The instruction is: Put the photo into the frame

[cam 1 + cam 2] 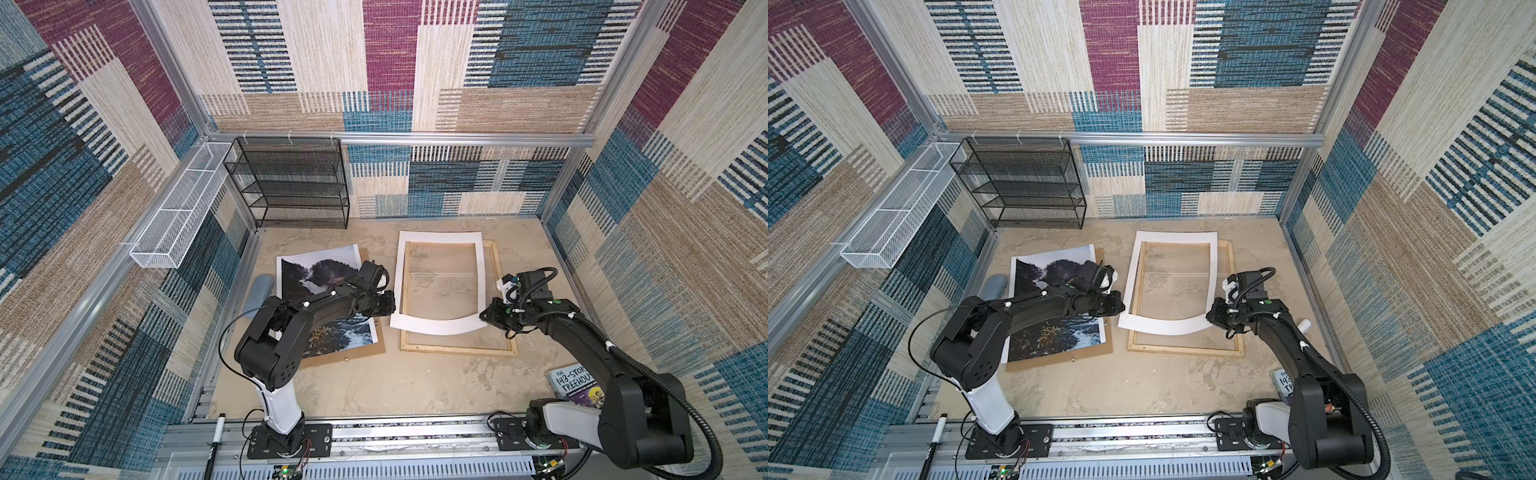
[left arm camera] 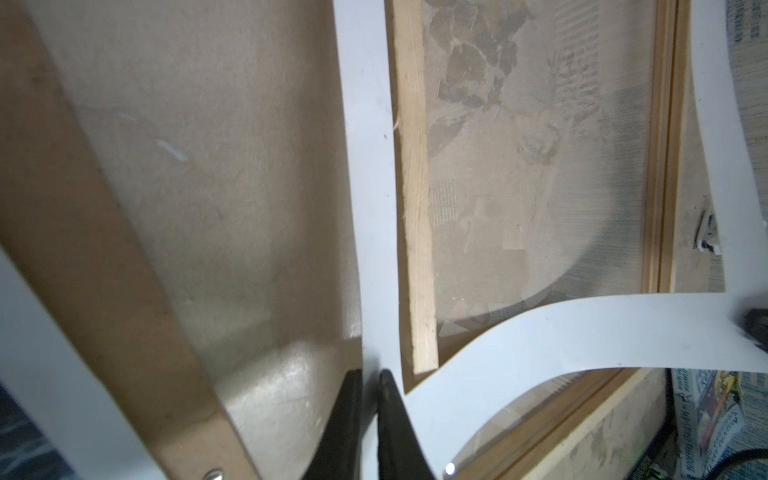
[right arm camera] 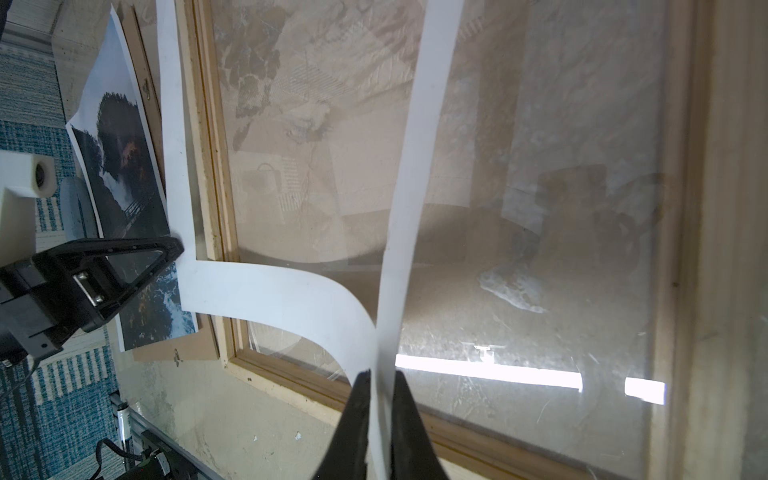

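Looking down on the bench point(image 1: 374, 386), I see the white mat board point(image 1: 438, 243) lying over the frame point(image 1: 457, 348) at about 2 o'clock, in the way of its opening. My left gripper point(image 2: 370, 374) pinches the mat's 7 o'clock corner and my right gripper point(image 3: 380, 374) its 5 o'clock corner, with that edge bowed downward. The photo point(image 1: 316, 270) lies at 9 o'clock on the brown backing board point(image 1: 345, 355), partly under my left arm point(image 1: 316, 311). A book point(image 1: 571, 382) sits at 4 o'clock.

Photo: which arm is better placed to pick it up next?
Left. The photo lies under the left arm, beside the left gripper; the right gripper is across the frame, pinching the white mat.
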You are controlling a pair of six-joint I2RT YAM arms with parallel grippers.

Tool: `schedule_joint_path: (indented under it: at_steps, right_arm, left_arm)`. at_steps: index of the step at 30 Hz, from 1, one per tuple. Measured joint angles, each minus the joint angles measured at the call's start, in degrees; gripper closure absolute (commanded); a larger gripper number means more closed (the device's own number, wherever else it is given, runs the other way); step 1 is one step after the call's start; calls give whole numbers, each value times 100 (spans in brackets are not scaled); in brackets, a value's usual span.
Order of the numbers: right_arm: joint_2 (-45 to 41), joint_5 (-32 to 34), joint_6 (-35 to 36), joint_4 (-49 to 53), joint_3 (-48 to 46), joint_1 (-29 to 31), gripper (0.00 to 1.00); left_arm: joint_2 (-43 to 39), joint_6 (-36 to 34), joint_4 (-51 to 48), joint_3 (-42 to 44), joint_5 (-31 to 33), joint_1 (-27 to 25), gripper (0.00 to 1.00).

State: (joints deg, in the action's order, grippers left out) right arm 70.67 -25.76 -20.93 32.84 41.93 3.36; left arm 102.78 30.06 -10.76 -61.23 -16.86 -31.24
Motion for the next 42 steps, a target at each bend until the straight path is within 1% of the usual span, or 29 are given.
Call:
schedule_joint_path:
  at_steps: [3, 4, 6, 7, 8, 11, 18, 23, 28, 35, 42]
  right_arm:
    - [-20, 2, -2, 0, 0, 0, 69]
    - [-20, 4, -2, 0, 0, 0, 64]
    - [-20, 26, -35, 2, 0, 0, 43]
    - [-20, 33, -44, 2, 0, 0, 35]
    - [-20, 44, -44, 4, 0, 0, 30]
    - [-61, 92, -55, 42, 0, 0, 22]
    - [-238, 461, -203, 184, 68, 0, 13]
    - [-363, 782, -306, 267, 125, -7, 9]
    - [-400, 981, -387, 284, 236, -7, 8]
    - [-282, 990, -411, 240, 352, -7, 8]
    - [-149, 990, -411, 83, 474, -9, 8]
  left_arm:
    - [-59, -2, 13, 52, -42, -2, 91]
    - [-79, -2, 28, 72, -66, -4, 92]
    - [-116, -7, 61, 129, -149, -4, 92]
    - [-140, -13, 92, 170, -170, -9, 92]
    - [-164, -26, 111, 219, -212, -15, 92]
    - [-212, -50, 164, 326, -308, -44, 94]
    - [-262, -96, 302, 457, -457, -94, 94]
    - [-275, -138, 350, 457, -490, -129, 95]
    - [-387, -142, 391, 494, -490, -153, 97]
    - [-706, -157, 455, 632, -450, -166, 97]
    - [-592, -153, 542, 627, -501, -275, 97]
